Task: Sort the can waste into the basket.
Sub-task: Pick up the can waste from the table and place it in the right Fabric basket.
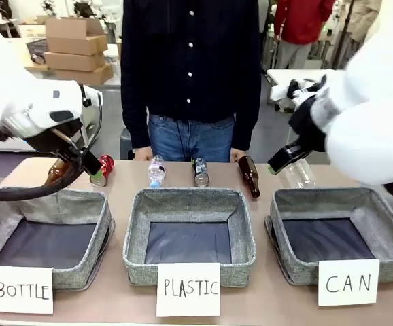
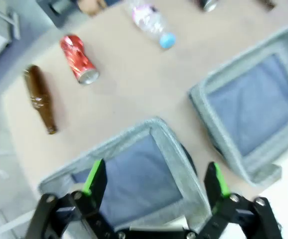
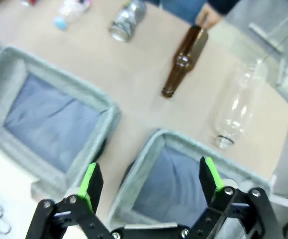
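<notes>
Both cans lie on the tabletop [image 1: 264,299], in the row of waste behind the three baskets, and nothing is in the CAN basket [image 1: 339,197] yet. The red can [image 1: 103,170] is on its side at the left end, just beside a brown bottle [image 2: 39,97] and behind the BOTTLE basket [image 2: 134,132]. The dark can [image 1: 200,172] lies near the middle, behind the PLASTIC basket [image 1: 190,197], between a small plastic bottle [image 1: 156,170] and a second brown bottle [image 1: 249,175].

My left fingers [image 2: 94,177] are spread wide and hold nothing; they hang over the BOTTLE basket, with the red can ahead of them. My right fingers [image 3: 90,181] are also wide open and empty, above the near rim of the CAN basket, with the dark can well off toward the person's side.

I judge the step in hand to be the reach for a first can. To do it well, I should turn the wrist so the pads close across the can's round body, not along its length, and come down from above. The red can is dented and may roll, so I should centre it between the pads before closing. I must keep clear of the brown bottle beside it, lift above the basket walls, and release only over the CAN basket.
</notes>
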`<state>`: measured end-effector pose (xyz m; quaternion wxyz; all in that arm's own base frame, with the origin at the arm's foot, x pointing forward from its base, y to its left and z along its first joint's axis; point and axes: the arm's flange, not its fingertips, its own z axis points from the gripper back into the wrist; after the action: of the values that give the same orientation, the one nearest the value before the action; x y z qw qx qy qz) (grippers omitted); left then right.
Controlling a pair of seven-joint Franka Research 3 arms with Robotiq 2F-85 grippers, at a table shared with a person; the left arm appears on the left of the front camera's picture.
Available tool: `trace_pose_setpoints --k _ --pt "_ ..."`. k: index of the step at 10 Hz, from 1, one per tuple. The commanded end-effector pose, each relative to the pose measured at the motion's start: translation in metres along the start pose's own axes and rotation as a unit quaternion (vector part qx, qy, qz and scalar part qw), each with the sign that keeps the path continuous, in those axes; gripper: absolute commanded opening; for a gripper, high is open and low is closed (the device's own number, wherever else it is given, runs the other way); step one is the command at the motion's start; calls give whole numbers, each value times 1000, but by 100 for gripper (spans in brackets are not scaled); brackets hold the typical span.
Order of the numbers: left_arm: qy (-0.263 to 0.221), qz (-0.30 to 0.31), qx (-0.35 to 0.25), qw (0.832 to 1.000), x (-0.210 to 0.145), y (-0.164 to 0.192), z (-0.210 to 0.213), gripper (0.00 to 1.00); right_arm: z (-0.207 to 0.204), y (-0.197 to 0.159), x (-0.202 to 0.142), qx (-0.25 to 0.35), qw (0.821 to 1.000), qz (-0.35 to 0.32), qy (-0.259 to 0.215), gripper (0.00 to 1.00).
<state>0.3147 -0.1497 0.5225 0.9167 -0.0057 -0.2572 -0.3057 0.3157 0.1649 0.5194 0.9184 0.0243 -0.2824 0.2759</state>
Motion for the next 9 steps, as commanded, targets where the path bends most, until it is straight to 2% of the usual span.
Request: trace_pose_setpoints --k 1,2,3,4,5,6,7,8,9 --pt "-52 -15 -70 996 -49 -21 -5 100 20 18 -30 17 999 -4 -28 100" --pt "-57 7 -47 997 -47 -17 -20 100 9 14 -30 -54 997 -16 -56 100" --pt "-24 -7 -17 1000 -2 -12 26 100 29 11 -3 7 1000 5 -15 100" --pt "-40 -4 -31 999 1 -17 32 100 43 15 -2 -5 999 3 -33 100" --pt "-55 -21 -98 993 -2 -7 31 100 48 2 -7 64 996 -26 -53 100" --pt "-101 -9 -206 973 -13 14 34 100 60 -18 -18 201 972 -74 -97 100" --pt "-154 33 -330 931 -31 45 33 100 69 -46 -30 375 904 -166 -125 100" --pt "-183 100 -405 890 -45 71 19 100 67 -71 -38 452 846 -267 -98 100" --pt "-205 153 -450 855 -50 82 -1 100 64 -87 -42 493 798 -340 -65 100"
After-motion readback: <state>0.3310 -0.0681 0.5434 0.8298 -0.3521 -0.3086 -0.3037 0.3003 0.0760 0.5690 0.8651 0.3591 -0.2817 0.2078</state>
